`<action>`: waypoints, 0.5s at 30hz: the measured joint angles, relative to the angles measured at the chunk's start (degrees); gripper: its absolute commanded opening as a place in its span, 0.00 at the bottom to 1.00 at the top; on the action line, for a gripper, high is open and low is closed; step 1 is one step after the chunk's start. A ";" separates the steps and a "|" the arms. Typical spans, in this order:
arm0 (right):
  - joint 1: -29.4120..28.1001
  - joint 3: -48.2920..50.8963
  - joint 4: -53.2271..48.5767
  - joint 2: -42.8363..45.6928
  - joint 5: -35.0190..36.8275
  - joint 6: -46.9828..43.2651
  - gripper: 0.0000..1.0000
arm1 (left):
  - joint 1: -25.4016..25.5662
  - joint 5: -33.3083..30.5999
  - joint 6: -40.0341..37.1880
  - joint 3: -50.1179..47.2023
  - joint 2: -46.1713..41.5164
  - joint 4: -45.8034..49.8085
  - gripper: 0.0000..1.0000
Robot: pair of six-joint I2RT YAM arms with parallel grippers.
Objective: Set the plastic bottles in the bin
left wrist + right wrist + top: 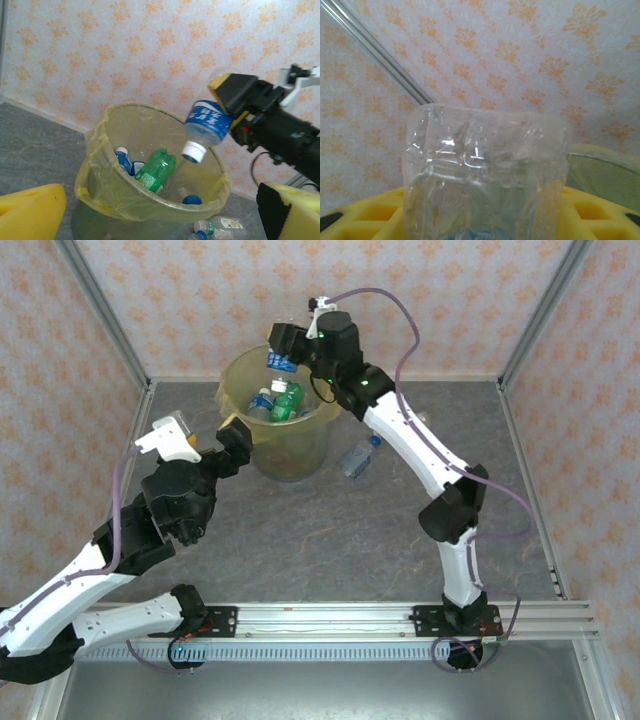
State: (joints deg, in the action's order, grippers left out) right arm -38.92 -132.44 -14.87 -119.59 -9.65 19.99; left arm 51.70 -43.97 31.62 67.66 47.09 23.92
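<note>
My right gripper is shut on a clear plastic bottle with a blue label. It holds the bottle tilted, white cap down, over the bin. The bin is a round yellowish bucket lined with a yellow bag. A green bottle, blue-labelled bottles and a blue cap lie inside. In the right wrist view the bottle's clear base sits between the yellow fingers. My left gripper is open beside the bin's left wall, its yellow fingers holding nothing.
A clear bottle with a blue cap lies on the grey table just right of the bin. From the left wrist, a white-capped bottle lies on the table beyond the bin. Patterned walls enclose the table on three sides.
</note>
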 measured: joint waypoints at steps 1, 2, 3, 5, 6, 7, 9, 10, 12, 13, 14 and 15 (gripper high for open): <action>-0.35 -1.16 -0.31 -1.03 0.31 -0.39 0.54 | 0.00 0.00 0.00 0.00 -0.24 0.00 0.99; -0.79 -2.36 -0.61 -2.12 0.63 -0.79 0.54 | 0.00 0.00 0.02 0.00 -0.42 0.09 0.99; -1.22 -3.15 -0.68 -2.99 0.96 -1.22 0.55 | 0.00 0.00 0.02 0.00 -0.52 0.22 0.99; -1.97 -3.67 -0.81 -4.09 1.22 -1.90 0.55 | 0.00 0.00 0.02 0.00 -0.63 0.44 0.99; -2.36 -3.80 -0.79 -4.57 1.38 -2.16 0.55 | 0.00 0.00 0.02 0.00 -0.63 0.55 0.99; -2.71 -3.89 -0.79 -4.90 1.57 -2.51 0.55 | 0.00 0.00 0.02 0.00 -0.66 0.68 0.99; -3.43 -4.17 -0.76 -5.75 1.97 -3.30 0.55 | 0.00 0.00 0.02 -0.13 -0.74 0.85 0.99; -3.72 -4.17 -0.76 -6.10 2.01 -3.63 0.59 | 0.00 0.00 0.00 -0.24 -0.83 0.90 0.99; -4.20 -4.17 -0.83 -6.69 1.92 -4.35 0.70 | 0.00 0.00 0.00 -0.33 -0.92 1.16 0.99; -4.44 -4.20 -0.98 -6.95 1.75 -4.79 0.78 | 0.00 0.00 0.00 -0.33 -0.92 1.18 0.99; -4.59 -4.17 -1.03 -7.08 1.53 -5.07 0.92 | 0.00 0.00 0.00 -0.33 -0.90 1.18 0.99; -4.70 -4.17 -1.11 -7.13 1.36 -5.51 1.00 | 0.00 0.00 0.00 -0.35 -0.92 1.18 0.99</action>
State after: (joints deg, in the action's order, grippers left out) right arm -43.62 -136.62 -15.99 -126.72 -8.29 14.48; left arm 51.70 -43.97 31.62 67.31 46.17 25.10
